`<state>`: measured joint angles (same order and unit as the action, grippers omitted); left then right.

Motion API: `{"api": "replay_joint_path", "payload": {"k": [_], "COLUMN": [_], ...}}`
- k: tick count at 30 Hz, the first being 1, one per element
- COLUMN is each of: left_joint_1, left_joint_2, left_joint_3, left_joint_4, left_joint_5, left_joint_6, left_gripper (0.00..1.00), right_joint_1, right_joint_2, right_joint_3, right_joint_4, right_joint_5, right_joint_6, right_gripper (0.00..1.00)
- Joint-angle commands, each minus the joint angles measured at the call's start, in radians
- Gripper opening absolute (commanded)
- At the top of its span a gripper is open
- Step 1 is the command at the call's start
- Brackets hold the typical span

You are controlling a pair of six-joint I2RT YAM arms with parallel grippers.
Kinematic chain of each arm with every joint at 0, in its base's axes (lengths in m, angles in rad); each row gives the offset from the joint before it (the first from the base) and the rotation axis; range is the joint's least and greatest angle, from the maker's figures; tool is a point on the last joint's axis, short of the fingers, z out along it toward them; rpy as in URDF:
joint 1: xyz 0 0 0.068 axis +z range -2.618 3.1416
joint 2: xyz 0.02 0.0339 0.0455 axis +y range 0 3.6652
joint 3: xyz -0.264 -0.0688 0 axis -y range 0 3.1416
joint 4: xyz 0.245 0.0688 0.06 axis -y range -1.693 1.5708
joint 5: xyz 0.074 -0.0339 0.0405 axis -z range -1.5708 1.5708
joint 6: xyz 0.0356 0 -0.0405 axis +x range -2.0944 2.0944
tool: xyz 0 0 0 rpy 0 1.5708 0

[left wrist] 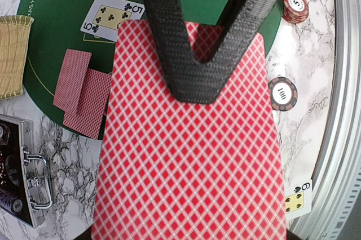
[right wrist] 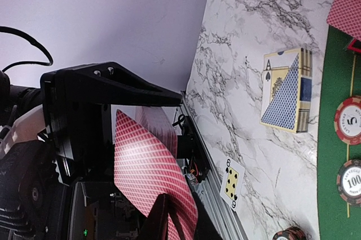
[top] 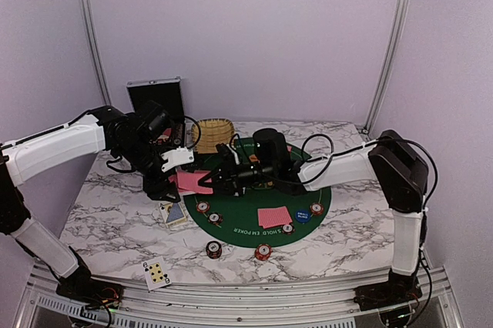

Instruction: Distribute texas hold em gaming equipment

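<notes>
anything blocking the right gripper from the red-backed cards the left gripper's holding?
Nothing visible. The left gripper is clamped on the red-backed cards, and the right gripper sits right at their edge with nothing between them. Whether it has closed on a card can't be told from these views.

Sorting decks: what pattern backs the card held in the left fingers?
Red-and-white diamond lattice on the card, clearest in the left wrist view.
</notes>
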<state>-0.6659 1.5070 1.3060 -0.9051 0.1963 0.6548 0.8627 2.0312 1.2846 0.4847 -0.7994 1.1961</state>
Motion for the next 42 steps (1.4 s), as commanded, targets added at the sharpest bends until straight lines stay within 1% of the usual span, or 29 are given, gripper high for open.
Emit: {"api": "replay_joint_path", "payload": {"k": [1,6,10,12,15,19,21,24,27,28,29,30,33,35,38,42], "left_joint_1": [0.000,0.001,0.000,0.001,0.000,0.001,0.000,0.001,0.000,0.000,0.001,0.001,0.000,0.000,0.001,0.001], "left_joint_2": [-0.017,-0.019,-0.020,-0.021,-0.019,-0.019,-0.020,-0.022,-0.025,-0.029,-0.031,-0.033,-0.036,-0.038,-0.040,-0.044], "left_joint_3": [0.002,0.003,-0.001,-0.001,-0.003,-0.006,-0.008,-0.012,-0.017,-0.021,-0.024,-0.027,-0.033,-0.035,-0.039,-0.038], "left_joint_4": [0.007,0.006,0.006,0.006,0.006,0.006,0.006,0.005,0.002,0.002,0.002,0.002,-0.003,-0.003,-0.004,-0.005], "left_joint_5": [0.014,0.013,0.008,0.007,0.005,0.000,-0.001,-0.005,-0.007,-0.007,-0.009,-0.010,-0.003,0.000,0.005,0.008], "left_joint_6": [0.002,0.002,0.001,0.001,0.002,0.003,0.002,0.003,0.004,0.006,0.008,0.008,0.008,0.008,0.008,0.008], "left_gripper": [0.03,0.03,0.03,0.03,0.03,0.03,0.03,0.03,0.03,0.03,0.03,0.03,0.03,0.03,0.03,0.03], "right_joint_1": [-0.015,-0.030,-0.061,-0.083,-0.117,-0.168,-0.182,-0.183,-0.158,-0.143,-0.126,-0.111,-0.064,-0.039,-0.005,0.016], "right_joint_2": [-0.051,-0.085,-0.124,-0.147,-0.179,-0.200,-0.187,-0.140,-0.078,-0.056,-0.033,-0.011,0.054,0.085,0.117,0.160], "right_joint_3": [-0.033,-0.075,-0.103,-0.108,-0.084,0.028,0.116,0.285,0.415,0.455,0.488,0.512,0.551,0.553,0.540,0.552], "right_joint_4": [0.005,0.046,0.025,-0.014,-0.143,-0.509,-0.683,-0.911,-1.046,-1.080,-1.106,-1.124,-1.137,-1.111,-1.054,-1.012], "right_joint_5": [0.012,0.010,0.011,0.010,0.017,0.098,0.191,0.432,0.665,0.760,0.859,0.960,1.245,1.366,1.481,1.512], "right_joint_6": [0.015,0.042,0.022,-0.009,-0.118,-0.382,-0.533,-0.733,-0.892,-0.961,-0.997,-1.063,-1.177,-1.253,-1.339,-1.401], "right_gripper": [0.10,0.04,0.02,0.01,0.00,0.00,0.00,0.00,0.00,0.00,0.00,0.00,0.00,0.00,0.00,0.00]}}
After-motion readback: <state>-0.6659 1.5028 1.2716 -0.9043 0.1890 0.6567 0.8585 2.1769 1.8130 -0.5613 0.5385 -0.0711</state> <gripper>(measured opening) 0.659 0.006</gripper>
